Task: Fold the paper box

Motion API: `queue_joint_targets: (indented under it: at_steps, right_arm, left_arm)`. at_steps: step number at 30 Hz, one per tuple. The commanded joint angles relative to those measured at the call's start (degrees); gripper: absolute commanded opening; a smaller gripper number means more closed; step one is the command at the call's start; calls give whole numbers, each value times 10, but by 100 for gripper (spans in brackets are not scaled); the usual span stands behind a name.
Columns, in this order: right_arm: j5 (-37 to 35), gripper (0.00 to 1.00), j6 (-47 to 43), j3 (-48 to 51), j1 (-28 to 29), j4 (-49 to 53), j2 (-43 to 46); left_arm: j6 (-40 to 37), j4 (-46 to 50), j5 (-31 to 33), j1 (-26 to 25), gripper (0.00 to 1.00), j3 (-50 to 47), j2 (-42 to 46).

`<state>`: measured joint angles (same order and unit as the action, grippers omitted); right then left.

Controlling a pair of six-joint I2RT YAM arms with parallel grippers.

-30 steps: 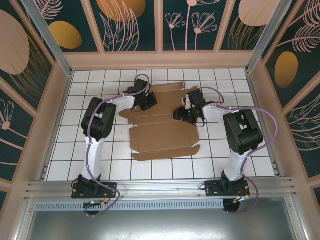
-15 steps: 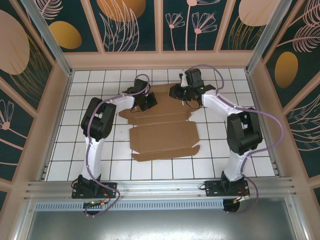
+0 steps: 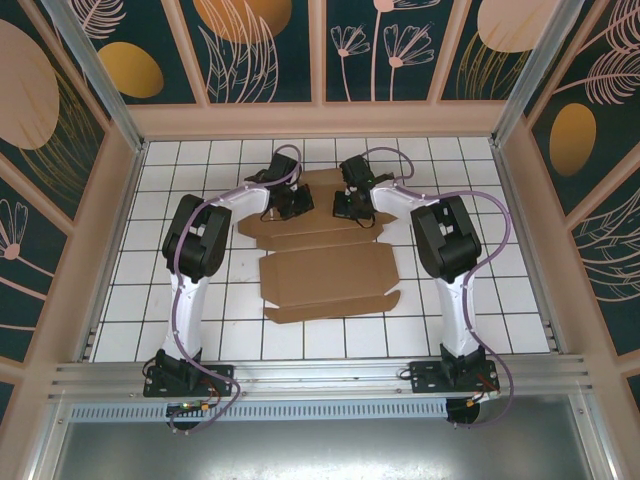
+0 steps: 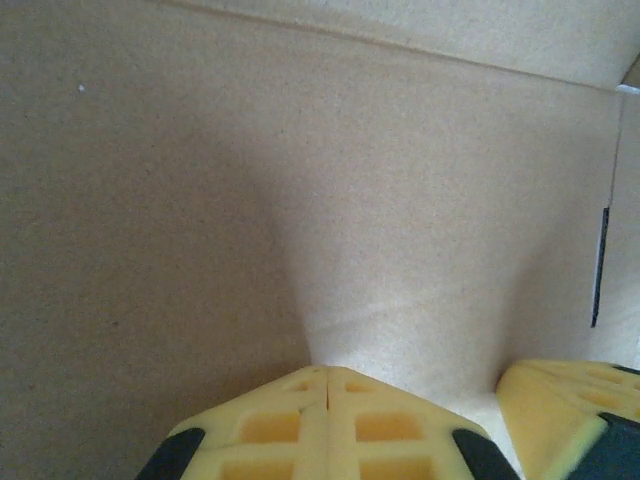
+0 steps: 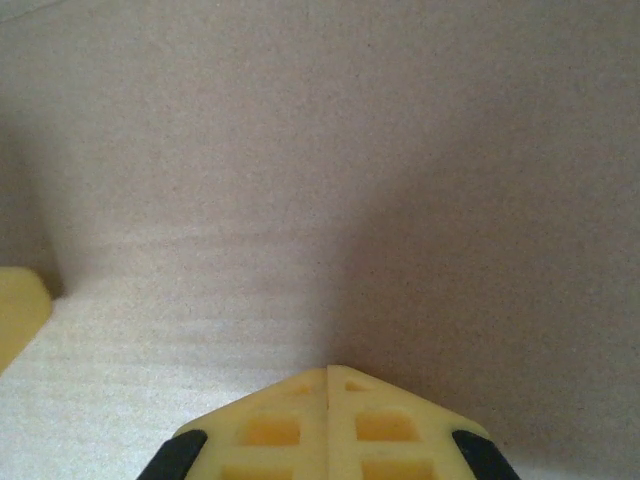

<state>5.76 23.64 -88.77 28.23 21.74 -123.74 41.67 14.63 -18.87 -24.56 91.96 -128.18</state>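
Overhead, paper box (image 3: 325, 275) lies flat mid-table, long axis left-right; left gripper (image 3: 296, 206) and right gripper (image 3: 349, 206) sit close together over its far panel, equally near. Left wrist: jaws shut, empty, cardboard just ahead. Right wrist: likewise shut, nothing held, cardboard ahead.

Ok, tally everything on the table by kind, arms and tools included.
Box: 1
Arms: 2 (left arm, right arm)
Tools: 2 (left tool, right tool)
Total: 5
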Motion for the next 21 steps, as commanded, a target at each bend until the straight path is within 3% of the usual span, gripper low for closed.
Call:
queue_joint_targets:
  at_steps: [1,5,12,21]
  right_arm:
    - [-32,0,23,7,-1,19,-6]
    - [-52,0,37,11,1,29,-10]
    - [-48,0,44,34,-1,18,-11]
    - [-33,0,40,34,-2,15,-14]
  left_arm:
    - [-20,37,9,21,4,31,32]
    - [-15,50,48,68,10,45,59]
    - [-7,47,76,130,39,65,47]
    - [-28,62,108,146,44,108,-2]
